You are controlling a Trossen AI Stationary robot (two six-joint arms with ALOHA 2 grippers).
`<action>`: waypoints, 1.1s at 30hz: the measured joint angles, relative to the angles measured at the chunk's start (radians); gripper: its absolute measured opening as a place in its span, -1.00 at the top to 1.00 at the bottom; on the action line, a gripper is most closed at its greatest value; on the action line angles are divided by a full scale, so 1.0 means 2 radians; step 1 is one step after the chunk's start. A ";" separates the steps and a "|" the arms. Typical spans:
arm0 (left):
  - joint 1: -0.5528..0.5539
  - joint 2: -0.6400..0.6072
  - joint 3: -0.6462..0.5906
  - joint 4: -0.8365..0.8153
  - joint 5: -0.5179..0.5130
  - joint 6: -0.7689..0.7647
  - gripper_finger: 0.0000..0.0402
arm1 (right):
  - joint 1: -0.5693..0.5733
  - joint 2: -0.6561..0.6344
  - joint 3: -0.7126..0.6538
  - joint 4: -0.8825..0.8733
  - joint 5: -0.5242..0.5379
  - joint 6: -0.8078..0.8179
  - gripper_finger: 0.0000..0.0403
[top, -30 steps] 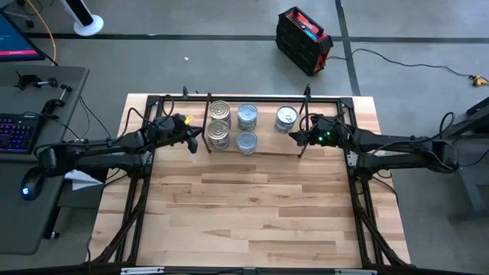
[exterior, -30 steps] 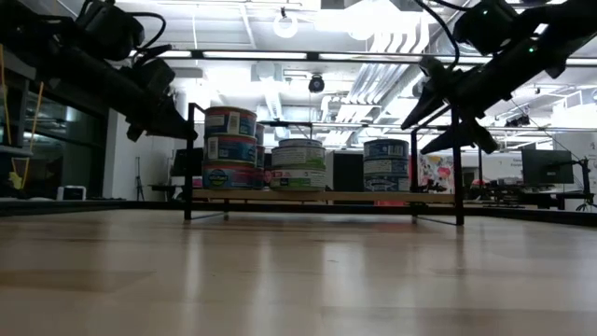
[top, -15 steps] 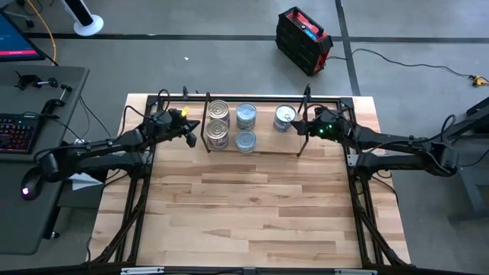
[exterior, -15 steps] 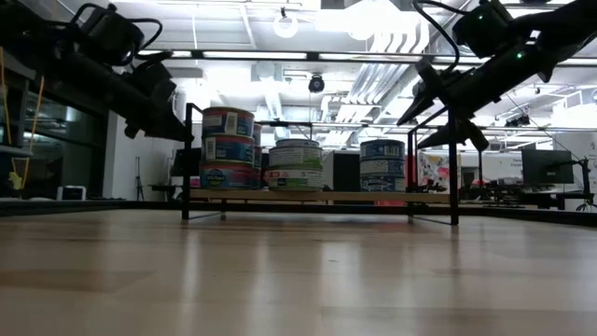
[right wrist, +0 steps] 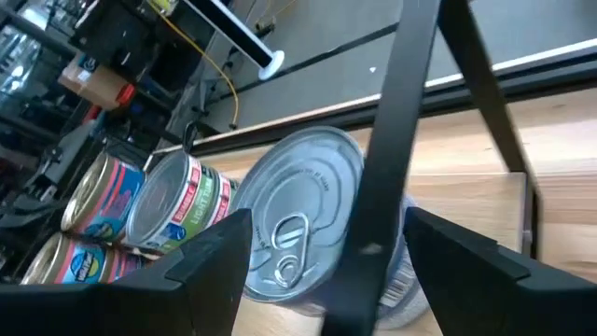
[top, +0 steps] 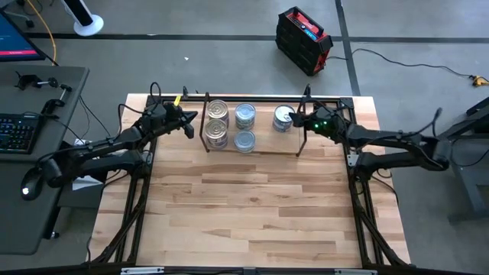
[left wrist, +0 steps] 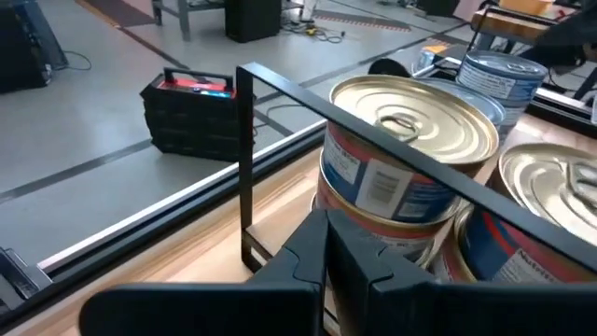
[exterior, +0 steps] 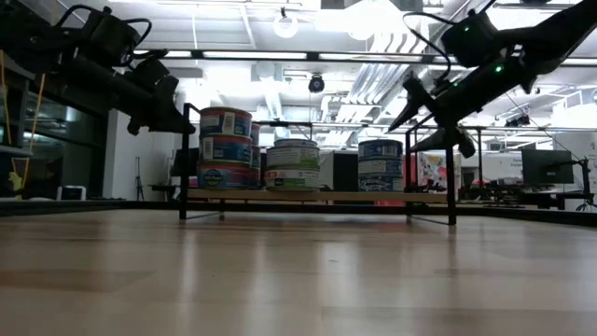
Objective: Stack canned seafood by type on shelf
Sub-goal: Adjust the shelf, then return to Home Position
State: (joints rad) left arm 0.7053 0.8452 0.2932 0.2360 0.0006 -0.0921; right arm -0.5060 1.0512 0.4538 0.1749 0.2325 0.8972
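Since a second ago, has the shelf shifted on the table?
Yes. In the high view the shelf has slid slightly toward the table's left edge; its right post shows the same shift in the low view.

Shiny metal tins (top: 218,109); pale wood shelf (exterior: 317,196).

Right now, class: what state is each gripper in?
Left gripper: shut, holding nothing.
Right gripper: open, straddling a shelf upright, holding nothing.
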 joint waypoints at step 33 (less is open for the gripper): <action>-0.180 -0.141 0.100 -0.082 0.079 -0.192 1.00 | -0.065 -0.199 0.142 -0.243 -0.039 -0.159 -0.33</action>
State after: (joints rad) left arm 0.3458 0.5639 0.4926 0.0719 0.1590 -0.4755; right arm -0.6353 0.6529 0.7380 -0.3107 0.1541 0.5785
